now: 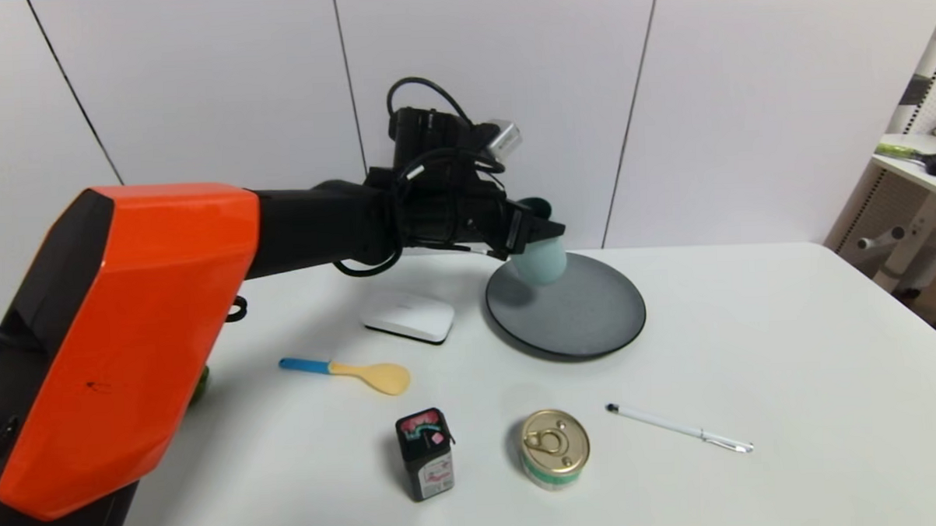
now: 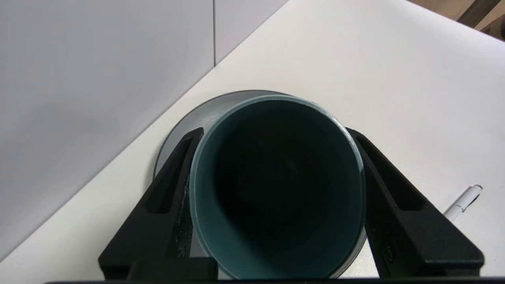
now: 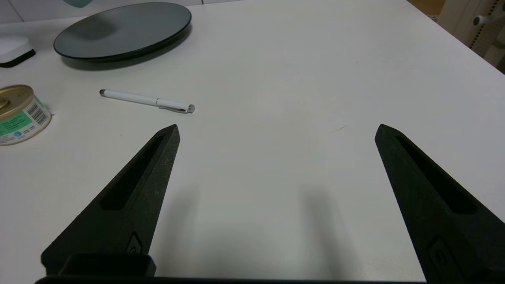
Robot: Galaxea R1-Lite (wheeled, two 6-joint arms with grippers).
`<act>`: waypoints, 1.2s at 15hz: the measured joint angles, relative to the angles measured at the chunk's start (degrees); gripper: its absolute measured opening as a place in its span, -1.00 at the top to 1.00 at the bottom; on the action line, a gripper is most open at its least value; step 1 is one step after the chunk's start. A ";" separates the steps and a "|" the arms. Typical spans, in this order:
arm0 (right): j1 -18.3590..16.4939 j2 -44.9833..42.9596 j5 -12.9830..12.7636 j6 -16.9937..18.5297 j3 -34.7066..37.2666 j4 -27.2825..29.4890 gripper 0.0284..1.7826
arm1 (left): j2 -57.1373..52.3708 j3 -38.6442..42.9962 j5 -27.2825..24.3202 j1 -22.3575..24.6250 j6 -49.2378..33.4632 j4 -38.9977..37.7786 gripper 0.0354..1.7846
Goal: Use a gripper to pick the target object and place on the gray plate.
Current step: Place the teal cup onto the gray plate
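Note:
My left gripper (image 1: 541, 241) is shut on the pale blue-green cup (image 1: 540, 262) and holds it above the far left part of the gray plate (image 1: 586, 313). In the left wrist view the cup's dark teal inside (image 2: 276, 185) fills the space between the two black fingers (image 2: 169, 189), with the plate's edge (image 2: 189, 114) behind it. My right gripper (image 3: 276, 128) is open and empty over bare table; it does not show in the head view. The plate also shows in the right wrist view (image 3: 122, 29).
On the white table: a gold-lidded tin can (image 1: 554, 448), a white pen (image 1: 678, 428), a small black box (image 1: 426, 454), a spoon with a blue handle (image 1: 347, 371) and a white box (image 1: 407, 316). A shelf (image 1: 920, 161) stands at the far right.

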 joint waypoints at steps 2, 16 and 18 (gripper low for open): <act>0.00 0.00 0.02 0.00 0.00 0.00 -0.92 | 2.04 0.00 0.00 -0.74 -0.09 -3.25 -0.30; 0.00 0.00 0.00 -0.01 0.00 0.00 -0.92 | 5.11 -0.02 0.00 -1.79 0.00 -5.12 -0.69; 0.00 0.00 0.02 0.00 0.00 0.00 -0.92 | 4.57 -0.02 0.00 -1.83 0.09 -4.90 -0.74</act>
